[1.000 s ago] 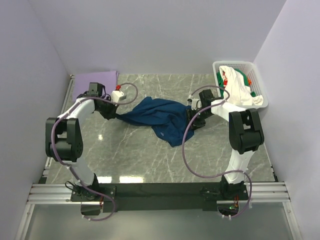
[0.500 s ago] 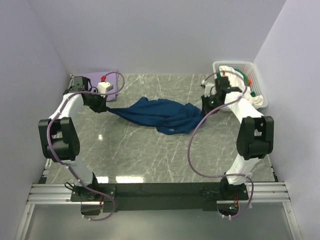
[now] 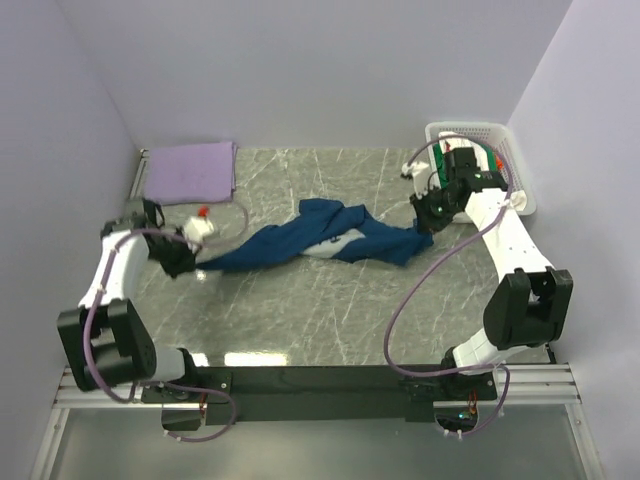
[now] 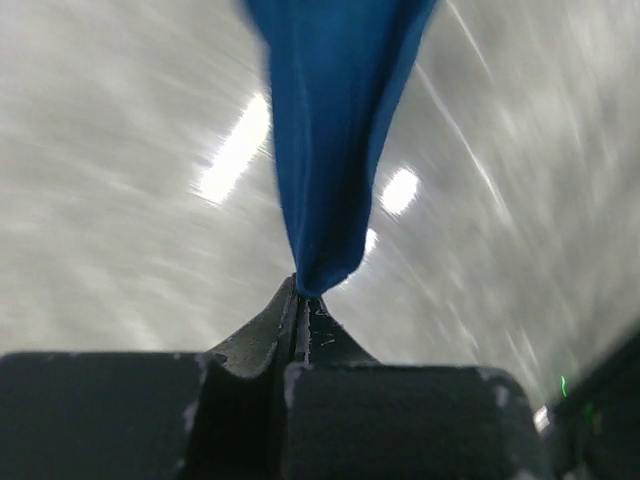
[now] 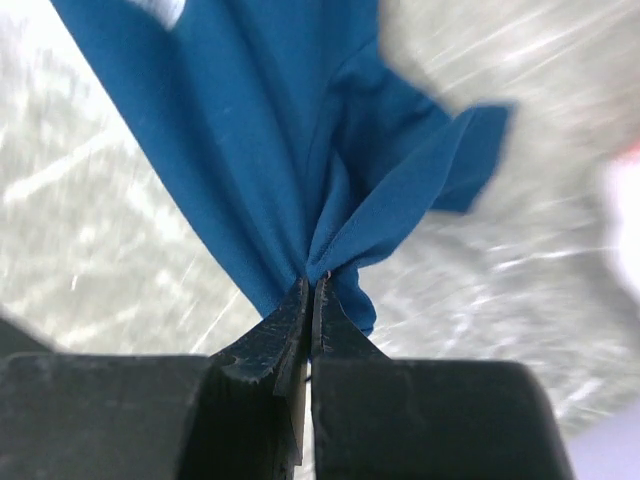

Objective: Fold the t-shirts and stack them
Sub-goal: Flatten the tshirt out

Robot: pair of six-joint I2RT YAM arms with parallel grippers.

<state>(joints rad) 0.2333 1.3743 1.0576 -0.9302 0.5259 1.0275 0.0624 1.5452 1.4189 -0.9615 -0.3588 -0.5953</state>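
Note:
The dark navy-blue t-shirt (image 3: pixel 320 238) is stretched across the middle of the marble table between my two grippers, twisted and bunched. My left gripper (image 3: pixel 190 264) is shut on its left end; the left wrist view shows the blue cloth (image 4: pixel 335 130) pinched at the fingertips (image 4: pixel 300 300). My right gripper (image 3: pixel 425 228) is shut on its right end; the right wrist view shows gathered blue cloth (image 5: pixel 290 150) clamped there. A pale lavender t-shirt (image 3: pixel 190 170) lies flat at the back left. White and green tees (image 3: pixel 487 165) lie in the basket, partly hidden by my right arm.
The white plastic lattice basket (image 3: pixel 520 185) stands at the back right corner against the wall. Lavender walls close in the table on three sides. The black rail with both arm bases (image 3: pixel 320 385) runs along the near edge.
My left gripper has swung from the back left toward the near left, pulling the navy shirt's end with it. My right gripper moved slightly right. The shirt is drawn out longer and more twisted.

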